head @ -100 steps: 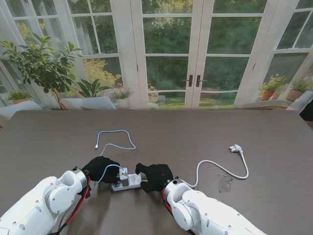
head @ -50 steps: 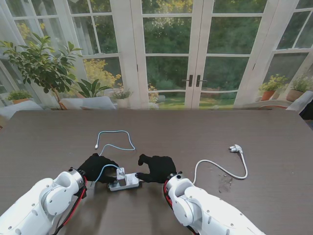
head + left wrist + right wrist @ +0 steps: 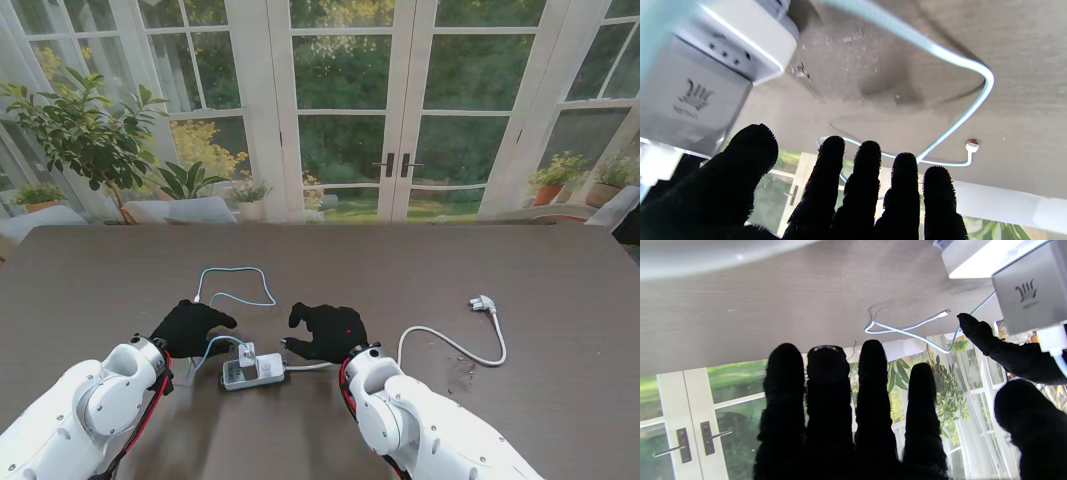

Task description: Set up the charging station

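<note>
Two spread robot hands, left robot hand [image 3: 190, 326], right robot hand [image 3: 327, 331], flanking power strip [image 3: 253, 371] (logo only in wrist views)

Power strip [image 3: 253, 371] lies on the bench [image 3: 560, 280], near edge, between the left robot hand [image 3: 190, 327] and right robot hand [image 3: 326, 331], touching neither. Charger [image 3: 246, 354] sits plugged near the strip's middle. Its cable [image 3: 235, 286] loops farther from me. Strip cord [image 3: 450, 346] runs right, ending at the plug [image 3: 483, 302], well apart.
</note>
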